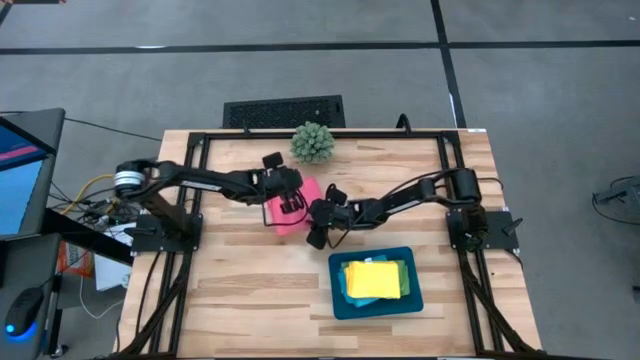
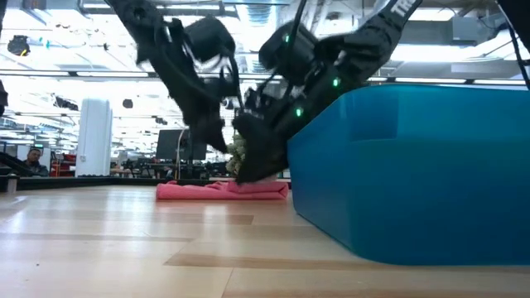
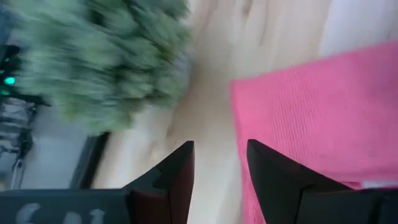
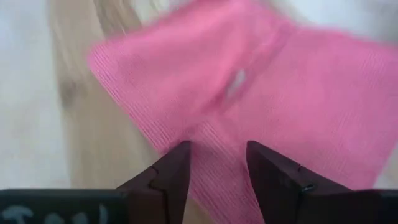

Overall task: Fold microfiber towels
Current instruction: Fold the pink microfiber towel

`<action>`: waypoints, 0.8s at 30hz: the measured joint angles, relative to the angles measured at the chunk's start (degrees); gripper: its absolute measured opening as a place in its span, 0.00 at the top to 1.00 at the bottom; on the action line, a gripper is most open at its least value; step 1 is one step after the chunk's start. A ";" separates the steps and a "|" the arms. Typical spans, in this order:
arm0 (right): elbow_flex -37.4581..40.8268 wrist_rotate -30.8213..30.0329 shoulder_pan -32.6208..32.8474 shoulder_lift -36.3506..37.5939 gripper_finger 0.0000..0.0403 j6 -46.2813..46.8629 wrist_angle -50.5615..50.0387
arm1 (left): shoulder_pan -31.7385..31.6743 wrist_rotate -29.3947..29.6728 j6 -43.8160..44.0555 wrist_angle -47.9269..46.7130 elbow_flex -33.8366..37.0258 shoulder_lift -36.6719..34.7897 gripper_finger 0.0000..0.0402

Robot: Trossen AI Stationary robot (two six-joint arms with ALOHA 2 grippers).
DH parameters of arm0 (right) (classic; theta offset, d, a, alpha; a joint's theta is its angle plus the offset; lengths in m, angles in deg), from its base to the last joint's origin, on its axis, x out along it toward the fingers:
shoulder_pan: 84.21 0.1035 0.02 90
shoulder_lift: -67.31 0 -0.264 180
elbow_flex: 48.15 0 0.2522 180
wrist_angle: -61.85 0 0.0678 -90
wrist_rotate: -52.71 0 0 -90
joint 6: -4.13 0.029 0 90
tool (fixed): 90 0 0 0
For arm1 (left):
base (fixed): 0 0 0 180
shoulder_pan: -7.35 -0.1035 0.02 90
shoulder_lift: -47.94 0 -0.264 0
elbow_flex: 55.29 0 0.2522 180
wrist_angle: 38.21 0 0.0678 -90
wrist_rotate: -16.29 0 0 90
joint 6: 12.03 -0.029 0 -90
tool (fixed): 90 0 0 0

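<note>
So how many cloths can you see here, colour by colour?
Pink towel, on the table: 1
Yellow towel, top of the stack in the teal tray: 1
Green towel edge under it: 1
Blue towel edge under it: 1
Total visible: 4; more may be hidden in the stack.

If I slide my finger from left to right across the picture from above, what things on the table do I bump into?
Left gripper over the pink towel → right gripper at its edge → teal tray holding the yellow towel. The spiky plant sits farther back.

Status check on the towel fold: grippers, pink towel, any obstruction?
Left gripper and right gripper both open, empty, over the pink towel. Towel partly folded, flat on table. Yellow towel stacked in teal tray. Nothing blocking; plant stands apart.
</note>
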 joint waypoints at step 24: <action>-0.04 -0.66 1.61 14.65 0.55 0.17 -17.40 | 22.62 0.55 95.35 4.97 25.24 -18.33 0.55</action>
